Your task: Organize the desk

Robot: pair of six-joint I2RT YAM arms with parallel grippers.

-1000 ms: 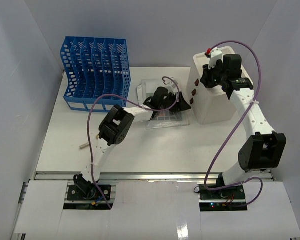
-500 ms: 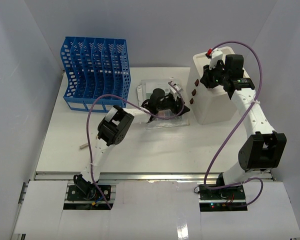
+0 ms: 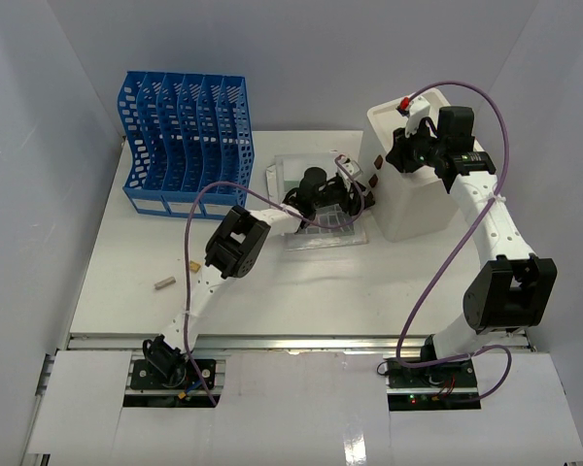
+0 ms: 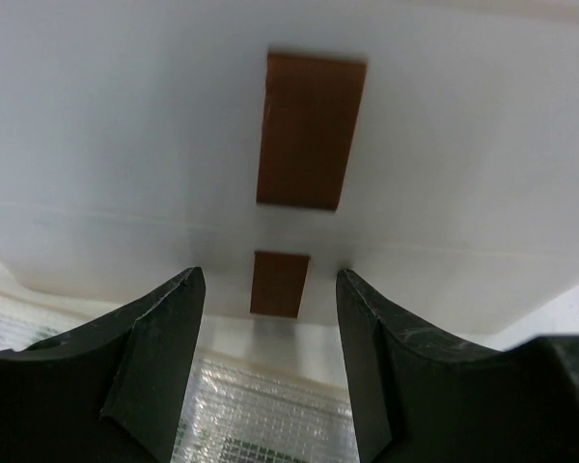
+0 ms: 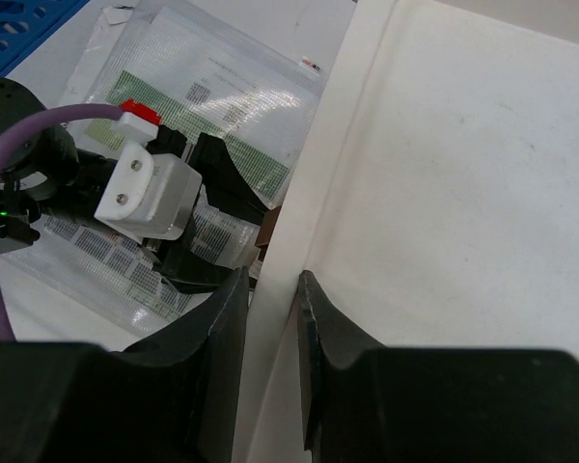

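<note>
1. Top external view: plain white walls (image 3: 39, 146) are boxing in the desk (image 3: 126, 243), which is filling the whole floor of the shot, with a metal rail (image 3: 291, 340) running along its near edge.
2. Far left, a blue file rack (image 3: 185, 146) is standing at the back. A grey stub (image 3: 161, 284) and a tan scrap (image 3: 191, 263) are lying on bare white in front of it.
3. Middle: a clear pouch (image 3: 316, 238) of printed sheets is lying flat. The left gripper (image 3: 358, 192) is hovering over it, jaws gaping and empty, facing the brown handles (image 4: 309, 130) on the cream cabinet (image 3: 418, 209).
4. Right: the right gripper (image 3: 405, 146) is pinching the cabinet's top edge.
</note>
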